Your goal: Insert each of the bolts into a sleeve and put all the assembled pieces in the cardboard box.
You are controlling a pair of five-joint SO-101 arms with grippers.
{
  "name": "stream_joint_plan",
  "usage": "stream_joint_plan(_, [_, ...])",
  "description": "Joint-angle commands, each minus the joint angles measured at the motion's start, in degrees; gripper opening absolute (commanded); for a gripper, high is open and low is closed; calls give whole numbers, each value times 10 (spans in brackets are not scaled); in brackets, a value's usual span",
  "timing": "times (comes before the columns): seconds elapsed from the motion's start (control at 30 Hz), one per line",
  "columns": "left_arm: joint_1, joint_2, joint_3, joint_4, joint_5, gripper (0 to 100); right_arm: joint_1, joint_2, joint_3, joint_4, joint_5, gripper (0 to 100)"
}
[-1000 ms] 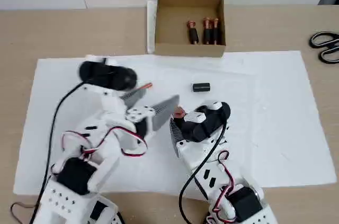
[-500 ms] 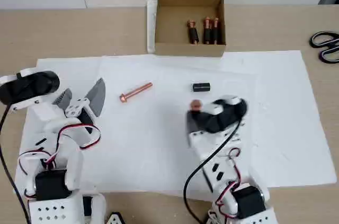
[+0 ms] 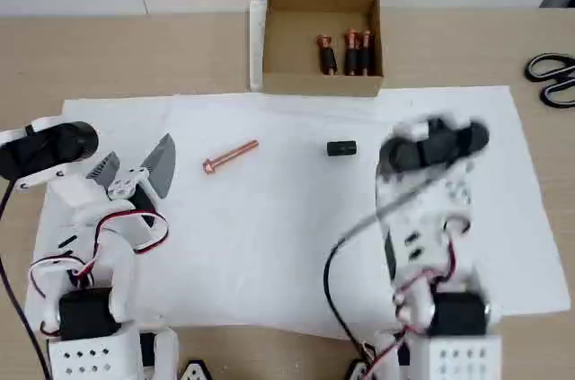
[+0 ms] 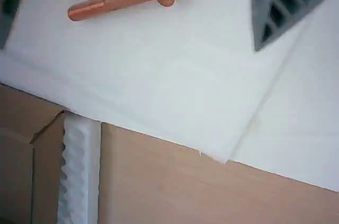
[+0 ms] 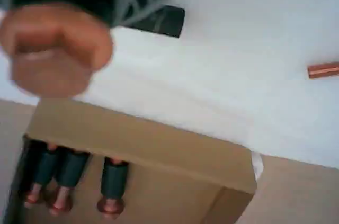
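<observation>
wooden table point(image 3: 135, 48) runs right across the room from where i stand, with a big white sheet point(image 3: 296, 245) laid over the middle of it and a pair of scissors point(image 3: 552, 75) out near the far right edge. at the back edge of the sheet sits the cardboard box point(image 3: 319, 84), and three assembled pieces point(image 3: 349, 53) lie side by side in it, so by my reckoning a good part of the job is done. the left gripper point(image 3: 135, 164) hangs over the left side of the sheet with its fingers spread open and nothing in them, pointing toward the loose bolt point(image 3: 230, 156), which lies flat on the paper a little apart from it. the right gripper point(image 5: 90, 7) is over the right side of the sheet, and its fingers look closed on a second bolt point(image 5: 57, 49), the copper head sticking out close to its camera. one bare sleeve point(image 3: 341, 148) lies on the sheet between the loose bolt and the right arm, just in front of the box. i'd say two bolts are left to box and only the loose one still to sleeve, and i can spot that single sleeve for it.
</observation>
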Motion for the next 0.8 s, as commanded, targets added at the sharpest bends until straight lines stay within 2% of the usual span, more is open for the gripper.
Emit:
stream_joint_plan(0.0, [-1, -8, -2, 3, 4, 283, 3, 262, -251, -8, 4, 4])
stream_joint_plan(0.2, [-1, -8, 5, 3, 4, 283, -18, 633, -581, -7, 4, 4])
stream_joint_plan(0.33, [-1, -8, 13, 3, 3, 283, -58, 814, -759, -7, 4, 4])
stream_joint_plan(0.5, [-2, -8, 12, 3, 3, 283, -95, 962, -898, -7, 4, 4])
stream_joint_plan(0.77, [-2, -8, 12, 3, 3, 283, -98, 1120, -1023, -29, 4, 8])
